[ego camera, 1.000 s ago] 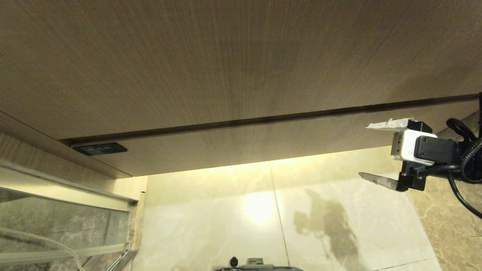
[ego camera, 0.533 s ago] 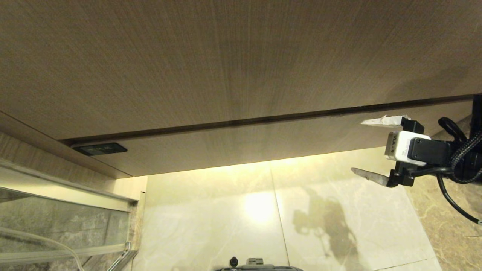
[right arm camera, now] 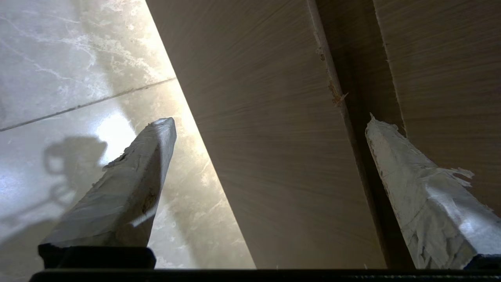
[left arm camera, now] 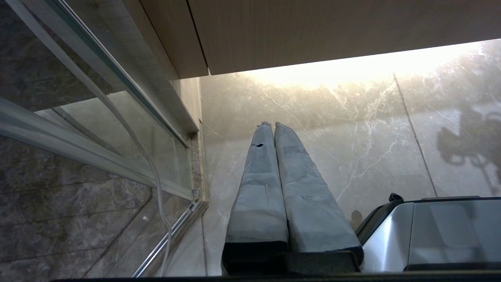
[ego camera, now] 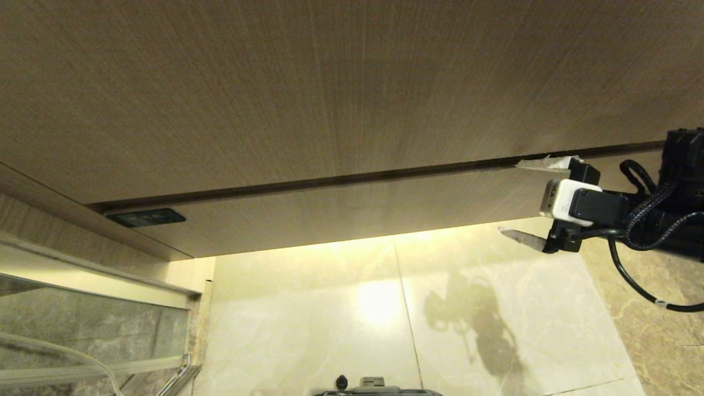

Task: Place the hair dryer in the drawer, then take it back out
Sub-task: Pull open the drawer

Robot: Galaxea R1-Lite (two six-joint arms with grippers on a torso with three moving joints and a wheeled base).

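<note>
**Wood-grain drawer shut, dryer unseen**

Wood-grain drawer [ego camera: 341,212], a closed front across mid-frame, is approached at right by the right gripper [ego camera: 528,201], spread wide and empty. A finger [right arm camera: 415,184] could jam in the dark seam or slip off the handleless edge. The left gripper [left arm camera: 274,129] is pressed closed, idle. No hair dryer is seen.

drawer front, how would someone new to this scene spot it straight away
Start at the wood-grain cabinet that fills the upper head view. A dark seam runs across it; the drawer is the low strip under that seam, just above the lit marble floor. Unlike the taller panel above, it is short and handleless, with the right pincer open across it.
</note>
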